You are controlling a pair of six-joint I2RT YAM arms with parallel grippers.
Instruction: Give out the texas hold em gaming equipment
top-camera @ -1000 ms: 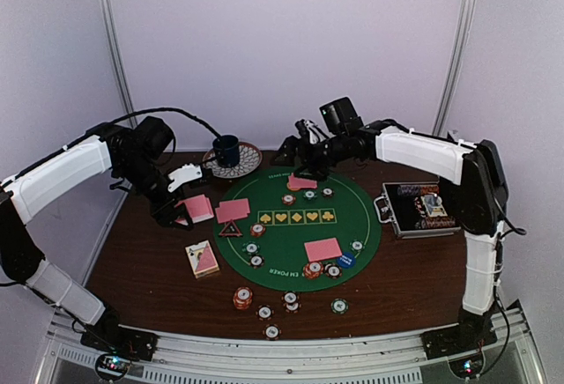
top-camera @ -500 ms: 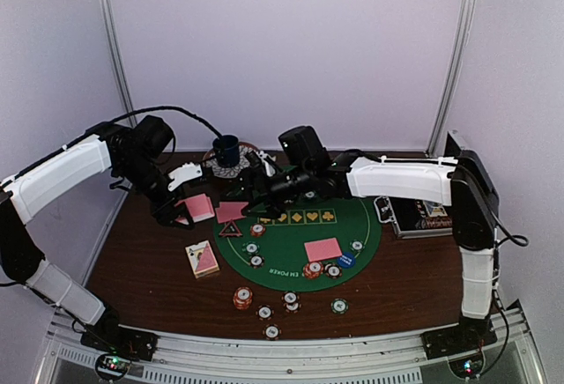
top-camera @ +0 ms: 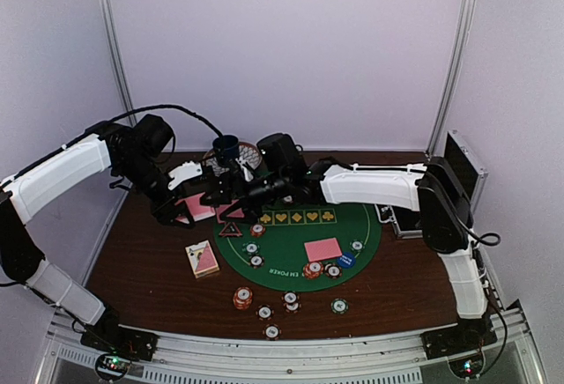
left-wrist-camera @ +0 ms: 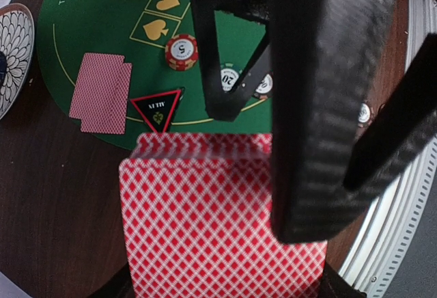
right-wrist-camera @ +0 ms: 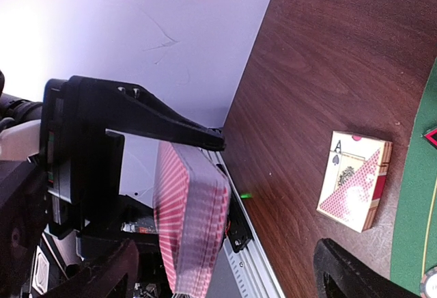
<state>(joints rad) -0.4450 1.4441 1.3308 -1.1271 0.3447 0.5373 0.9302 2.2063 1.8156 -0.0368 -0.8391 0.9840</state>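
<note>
My left gripper (top-camera: 189, 210) is shut on a deck of pink-backed cards (left-wrist-camera: 218, 223), held above the brown table left of the green mat (top-camera: 291, 234). My right gripper (top-camera: 220, 195) has reached across to it and is open, its jaws still just short of the deck (right-wrist-camera: 191, 223). Its black fingers (left-wrist-camera: 321, 106) cover part of the left wrist view. A pair of cards (left-wrist-camera: 102, 93), the black triangle (left-wrist-camera: 158, 109) and a red chip (left-wrist-camera: 181, 50) lie on the mat below. Another pair of cards (top-camera: 322, 249) and a blue button (top-camera: 345, 261) lie at the mat's near right.
A card box (top-camera: 203, 259) lies on the table near the left. Several chips (top-camera: 264, 312) sit in front of the mat. The dark blue mug (top-camera: 226, 148) on its patterned plate stands at the back. An open chip case (top-camera: 463, 166) is at the right.
My right arm has swung from the far side of the mat leftward to the deck. The left arm and the deck have stayed put.
</note>
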